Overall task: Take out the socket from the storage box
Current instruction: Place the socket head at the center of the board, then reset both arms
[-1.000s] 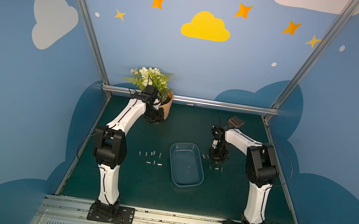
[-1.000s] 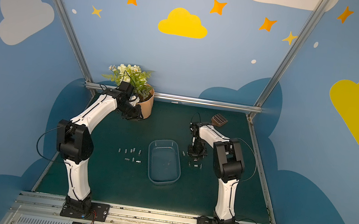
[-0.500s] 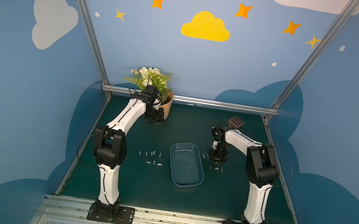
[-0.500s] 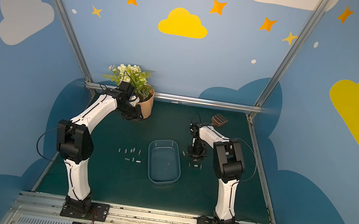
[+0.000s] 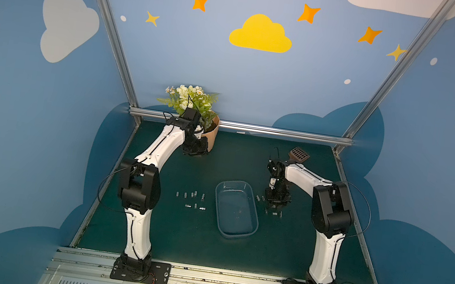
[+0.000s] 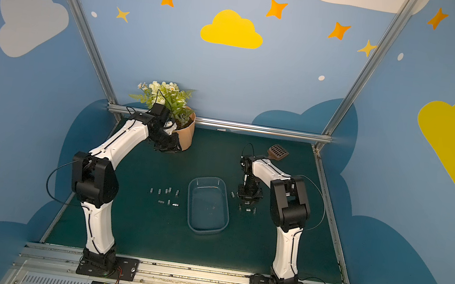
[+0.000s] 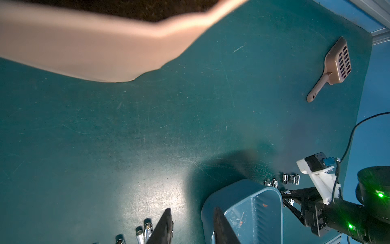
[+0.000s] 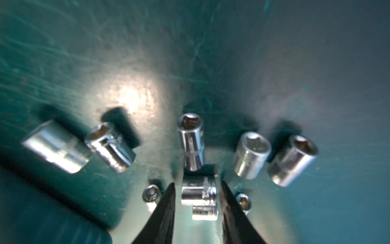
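The storage box (image 5: 234,181) (image 6: 209,178) is a shallow bluish tub at mid-mat; no socket shows inside it in either top view. My right gripper (image 5: 274,205) (image 8: 197,184) points down at the mat just right of the box. A chrome socket (image 8: 198,191) lies on the mat between its fingers, with a small gap on each side, so the jaws are open. More sockets (image 8: 191,143) lie around it. My left gripper (image 5: 194,151) (image 7: 192,209) hangs at the far left beside the flowerpot, fingers apart with nothing between them.
A peach flowerpot (image 5: 211,137) with white flowers stands at the back left. A brown slotted scoop (image 5: 298,155) (image 7: 337,63) lies at the back right. Several sockets (image 5: 191,199) sit on the mat left of the box, others (image 5: 273,213) to its right.
My right gripper's jaws have spread apart, letting go of the socket on the mat. The left arm has not moved.
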Motion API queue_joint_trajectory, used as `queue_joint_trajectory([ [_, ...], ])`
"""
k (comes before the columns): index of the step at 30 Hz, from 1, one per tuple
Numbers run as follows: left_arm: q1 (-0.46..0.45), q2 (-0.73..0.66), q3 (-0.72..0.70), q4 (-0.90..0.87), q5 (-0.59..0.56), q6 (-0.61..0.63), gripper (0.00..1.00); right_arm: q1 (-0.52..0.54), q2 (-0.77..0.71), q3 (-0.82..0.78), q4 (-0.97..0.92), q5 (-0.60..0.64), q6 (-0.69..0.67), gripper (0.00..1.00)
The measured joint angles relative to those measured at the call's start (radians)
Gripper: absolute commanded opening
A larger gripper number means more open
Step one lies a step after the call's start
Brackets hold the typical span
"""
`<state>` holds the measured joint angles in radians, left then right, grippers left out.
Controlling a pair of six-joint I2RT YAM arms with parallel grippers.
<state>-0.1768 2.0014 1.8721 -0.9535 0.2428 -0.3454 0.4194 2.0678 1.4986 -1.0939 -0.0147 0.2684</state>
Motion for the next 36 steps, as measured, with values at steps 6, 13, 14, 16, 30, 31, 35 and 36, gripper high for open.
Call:
queue_joint_trajectory([
  [6,0.0,0.0,0.0,0.001,0.0,0.0,0.35,0.0,-0.014,0.024,-0.024,0.01,-0.001,0.37],
  [13,0.0,-0.004,-0.002,0.023,-0.024,0.0,0.35,-0.004,-0.078,0.1,-0.054,0.022,-0.006,0.38],
  [14,0.0,-0.008,-0.002,0.026,-0.032,0.0,0.35,-0.005,-0.102,0.117,-0.055,0.024,-0.008,0.38],
  [16,0.002,-0.023,-0.002,0.029,-0.043,-0.002,0.36,-0.007,-0.148,0.144,-0.053,0.032,-0.015,0.38],
  [30,0.006,-0.602,-0.806,0.59,-0.29,0.008,1.0,-0.087,-0.626,-0.413,0.437,0.111,-0.141,0.41],
  [31,0.006,-0.644,-0.893,0.651,-0.316,0.018,1.0,-0.097,-0.663,-0.468,0.486,0.116,-0.145,0.42],
  [35,0.006,-0.783,-1.16,0.878,-0.449,0.097,1.0,-0.146,-0.814,-0.647,0.697,0.132,-0.175,0.5],
  [36,0.006,-0.805,-1.202,0.941,-0.473,0.131,1.0,-0.161,-0.84,-0.685,0.758,0.132,-0.184,0.52],
])
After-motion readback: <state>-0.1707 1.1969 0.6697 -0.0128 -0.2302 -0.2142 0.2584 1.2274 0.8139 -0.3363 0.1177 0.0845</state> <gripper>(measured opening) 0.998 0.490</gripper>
